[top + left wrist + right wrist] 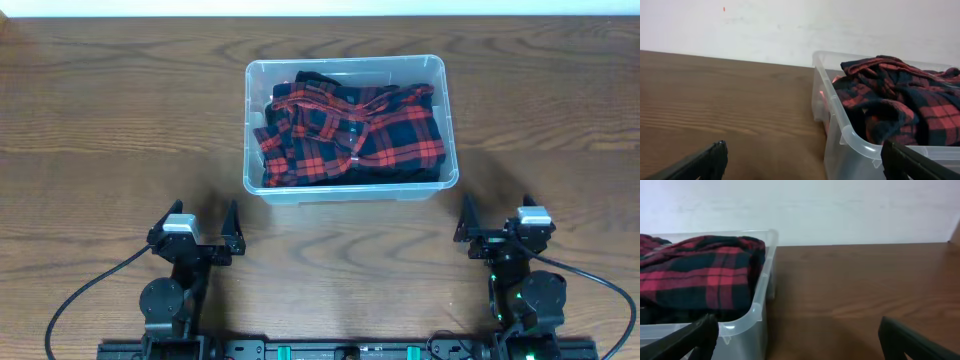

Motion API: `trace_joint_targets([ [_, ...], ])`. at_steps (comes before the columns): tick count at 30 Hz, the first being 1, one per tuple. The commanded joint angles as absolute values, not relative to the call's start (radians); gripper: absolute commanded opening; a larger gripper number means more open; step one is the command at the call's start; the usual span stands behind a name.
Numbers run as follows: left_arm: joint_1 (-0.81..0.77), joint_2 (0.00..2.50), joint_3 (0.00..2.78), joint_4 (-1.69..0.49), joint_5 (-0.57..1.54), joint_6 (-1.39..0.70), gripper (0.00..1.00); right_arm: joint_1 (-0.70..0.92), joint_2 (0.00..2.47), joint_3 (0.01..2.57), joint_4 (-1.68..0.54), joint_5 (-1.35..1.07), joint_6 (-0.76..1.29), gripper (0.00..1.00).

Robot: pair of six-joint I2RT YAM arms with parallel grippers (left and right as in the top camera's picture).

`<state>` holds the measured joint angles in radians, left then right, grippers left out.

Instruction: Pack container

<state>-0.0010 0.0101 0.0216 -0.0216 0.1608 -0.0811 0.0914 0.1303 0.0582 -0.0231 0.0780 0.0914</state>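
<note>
The container (250,120), a clear plastic tub with a rolled rim, stands at the table's middle back. A crumpled red and black plaid cloth (350,135) fills it and bulges above the rim. The tub's near left corner (860,145) and the cloth (900,95) show in the left wrist view; its near right corner (752,315) and the cloth (700,275) show in the right wrist view. My left gripper (205,225) is open and empty, in front of the tub's left corner. My right gripper (495,222) is open and empty, in front of the right corner. The tub's base label is hidden.
The wooden table (100,130) stretches wide to both sides of the tub. A white wall (765,30) rises behind the far edge. Black cables (80,300) run from the grippers to the front edge.
</note>
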Motion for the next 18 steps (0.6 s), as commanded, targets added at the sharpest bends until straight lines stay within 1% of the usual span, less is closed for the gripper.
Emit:
trace_joint_targets([
  [1,0.004,0.005,0.004,-0.056,0.175,-0.083,0.98,0.062,0.113,0.039,-0.019,0.07,0.096,0.99],
  [4,0.004,0.005,0.004,-0.056,0.175,-0.083,0.98,0.05,0.1,0.01,-0.018,0.07,0.095,0.99],
  [6,0.004,0.005,0.004,-0.056,0.175,-0.083,0.98,0.047,0.084,0.005,-0.066,0.07,0.091,0.99],
  [12,0.004,0.005,0.004,-0.056,0.175,-0.083,0.98,0.046,0.074,0.005,-0.072,0.017,-0.081,0.99],
  [18,0.004,0.005,0.004,-0.056,0.175,-0.083,0.98,0.046,0.074,0.005,-0.072,0.017,-0.109,0.99],
])
